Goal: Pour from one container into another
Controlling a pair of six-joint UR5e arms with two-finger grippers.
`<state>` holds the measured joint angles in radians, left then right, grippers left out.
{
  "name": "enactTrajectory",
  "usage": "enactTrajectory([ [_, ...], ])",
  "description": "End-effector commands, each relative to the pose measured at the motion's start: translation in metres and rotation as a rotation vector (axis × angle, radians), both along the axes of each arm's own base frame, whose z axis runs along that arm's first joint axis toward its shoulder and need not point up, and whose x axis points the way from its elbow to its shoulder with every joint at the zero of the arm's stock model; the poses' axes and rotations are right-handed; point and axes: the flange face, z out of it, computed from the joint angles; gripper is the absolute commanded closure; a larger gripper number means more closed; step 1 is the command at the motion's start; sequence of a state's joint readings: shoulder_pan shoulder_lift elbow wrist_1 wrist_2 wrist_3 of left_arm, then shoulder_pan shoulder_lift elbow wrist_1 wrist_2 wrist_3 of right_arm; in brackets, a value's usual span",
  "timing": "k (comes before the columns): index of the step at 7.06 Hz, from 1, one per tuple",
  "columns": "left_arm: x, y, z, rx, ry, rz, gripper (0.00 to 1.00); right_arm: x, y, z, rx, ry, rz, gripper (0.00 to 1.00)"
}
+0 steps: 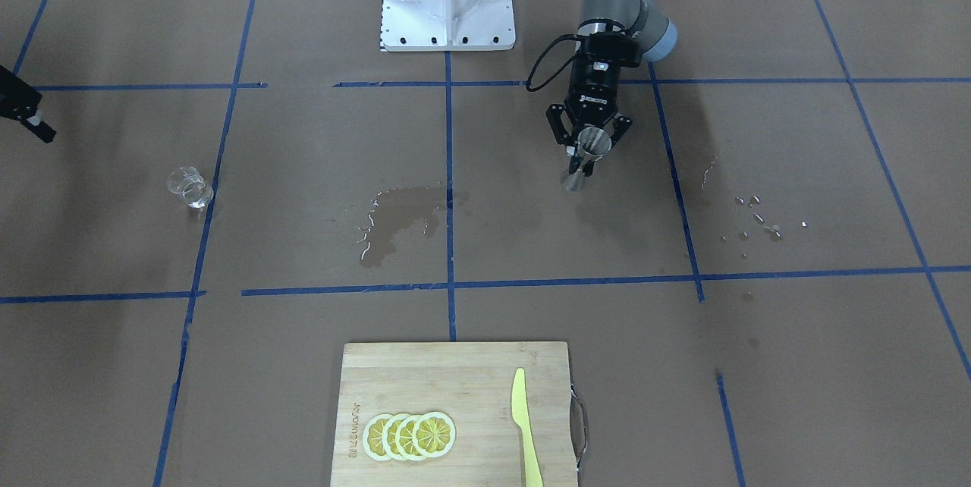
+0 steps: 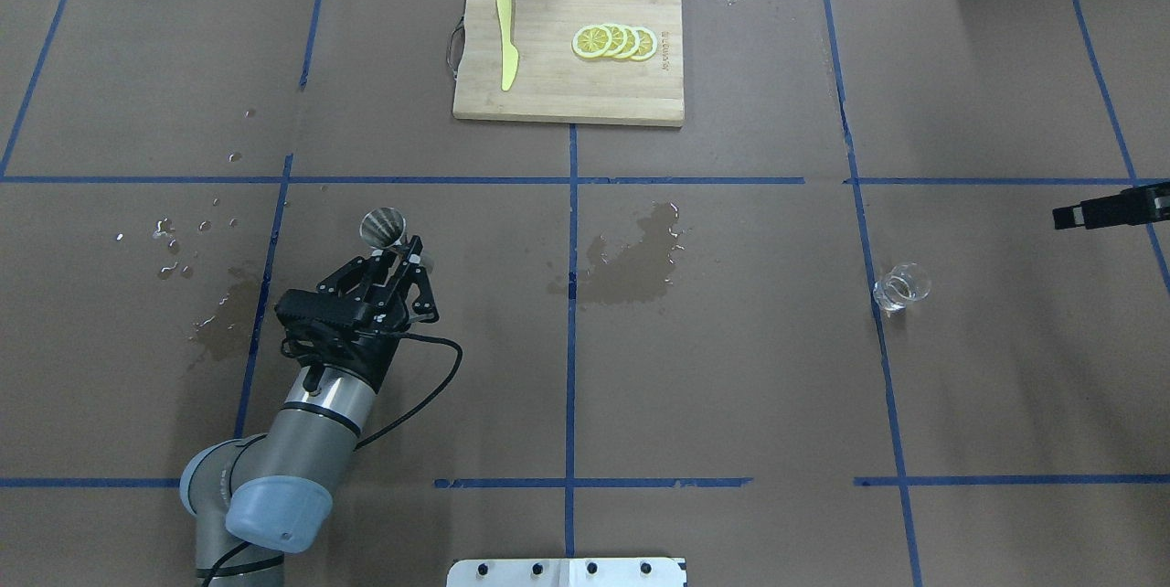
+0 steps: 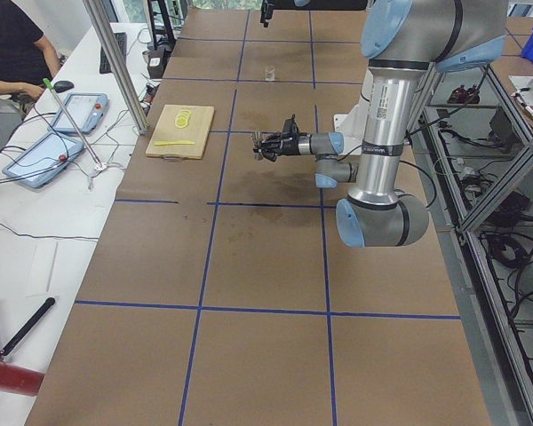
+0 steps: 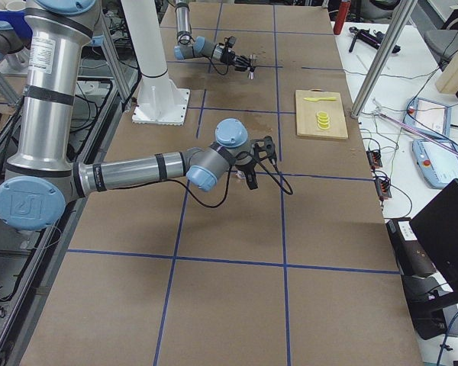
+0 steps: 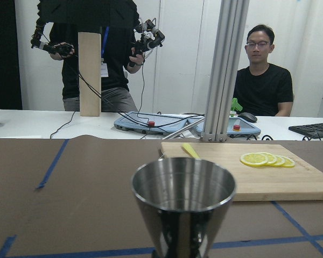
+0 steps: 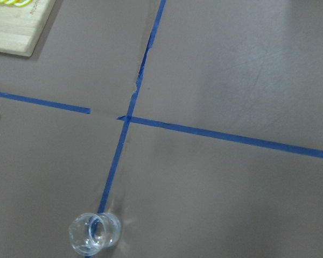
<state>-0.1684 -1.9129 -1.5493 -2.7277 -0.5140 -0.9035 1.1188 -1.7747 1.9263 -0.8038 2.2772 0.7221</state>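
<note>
A steel jigger cup point(image 2: 382, 224) is held well above the brown table by my left gripper point(image 2: 409, 250), which is shut on its lower part. The front-facing view shows the same jigger point(image 1: 592, 142) tilted between the fingers of the left gripper point(image 1: 589, 155). Its open mouth point(image 5: 183, 185) shows in the lower middle of the left wrist view; I can see its shiny inner wall. A small clear glass point(image 2: 901, 286) stands far to the right on a blue tape line and also shows in the right wrist view point(image 6: 94, 239). My right gripper point(image 2: 1071, 216) hovers at the right edge, beyond the glass; its jaws are unclear.
A bamboo cutting board point(image 2: 567, 102) at the table's far side carries lemon slices point(image 2: 614, 41) and a yellow knife point(image 2: 505, 52). A wet patch point(image 2: 640, 262) darkens the middle of the table. Droplets point(image 2: 174, 240) lie left of my left arm. People stand beyond the far edge.
</note>
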Motion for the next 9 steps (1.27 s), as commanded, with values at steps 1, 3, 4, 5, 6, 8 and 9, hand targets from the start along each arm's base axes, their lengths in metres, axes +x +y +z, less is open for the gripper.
enactTrajectory([
  [1, 0.012, -0.012, -0.03, 0.029, -0.017, 0.016, 1.0, -0.045, 0.037, -0.03, -0.029, -0.042, 0.004, 0.0],
  [3, 0.015, -0.027, -0.038, 0.025, -0.028, 0.063, 1.0, -0.094, 0.073, -0.037, 0.007, 0.03, 0.05, 0.0],
  [4, 0.018, -0.028, -0.041, 0.04, -0.071, 0.089, 1.0, -0.119, 0.084, -0.04, -0.007, 0.036, 0.097, 0.0],
  [5, 0.023, -0.029, -0.045, 0.062, -0.119, 0.099, 1.0, -0.144, 0.097, -0.039, 0.007, 0.056, 0.158, 0.0],
  [6, 0.027, -0.03, -0.046, 0.064, -0.127, 0.098, 1.0, -0.163, 0.11, -0.036, 0.049, 0.086, 0.259, 0.0],
  [8, 0.026, -0.033, -0.046, 0.062, -0.105, 0.093, 1.0, -0.167, 0.127, -0.019, 0.056, 0.108, 0.438, 0.0],
  [9, 0.026, -0.034, -0.047, 0.062, -0.105, 0.093, 1.0, -0.183, 0.144, -0.017, 0.165, 0.134, 0.516, 0.0],
])
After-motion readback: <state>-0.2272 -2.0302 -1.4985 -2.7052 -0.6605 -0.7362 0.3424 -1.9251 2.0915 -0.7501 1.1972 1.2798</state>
